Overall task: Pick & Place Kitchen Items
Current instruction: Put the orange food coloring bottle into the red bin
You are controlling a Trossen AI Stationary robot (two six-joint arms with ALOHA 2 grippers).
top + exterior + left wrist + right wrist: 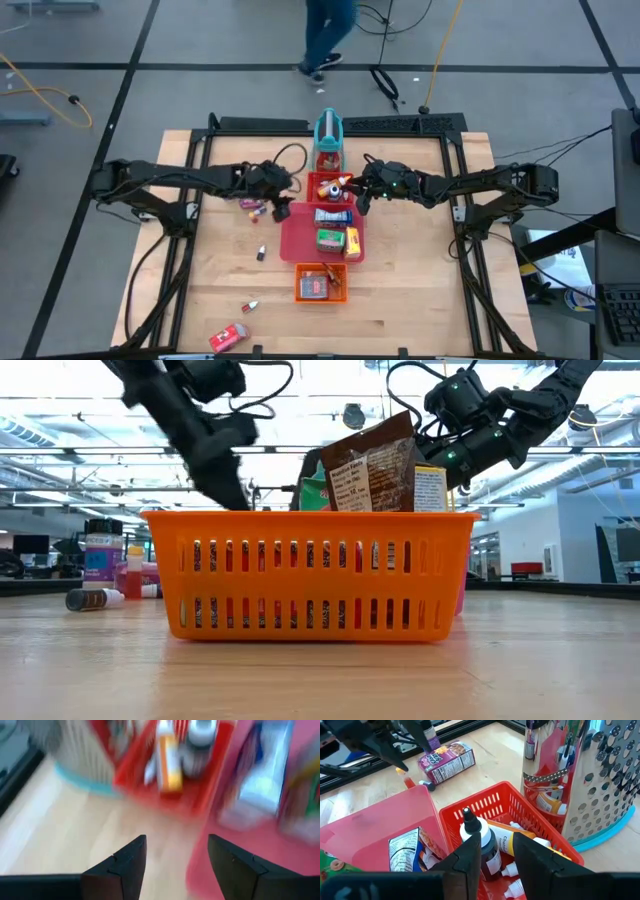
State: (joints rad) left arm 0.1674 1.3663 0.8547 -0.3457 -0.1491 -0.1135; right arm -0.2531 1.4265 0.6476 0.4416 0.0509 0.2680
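Observation:
My right gripper [362, 200] hangs open over the small red basket [485, 807], which holds tiny bottles and an orange-labelled bottle [512, 840]. Its fingers [497, 850] stand just above a dark bottle with a white cap [472, 832]; I cannot tell if they touch it. My left gripper [283, 209] is open and empty, well above the bare wood beside the pink tray's left edge [200, 865]. A pink-purple packet [447, 760] and a dark purple can [431, 740] rest on the table left of the tray.
The pink tray [300, 240] holds several boxes. The orange basket [321, 283] with packets sits near its front edge. The teal stand [329, 135] rises behind the red basket. A red box [229, 337] and tiny bottles [260, 251] lie front left. A person [325, 35] walks beyond the table.

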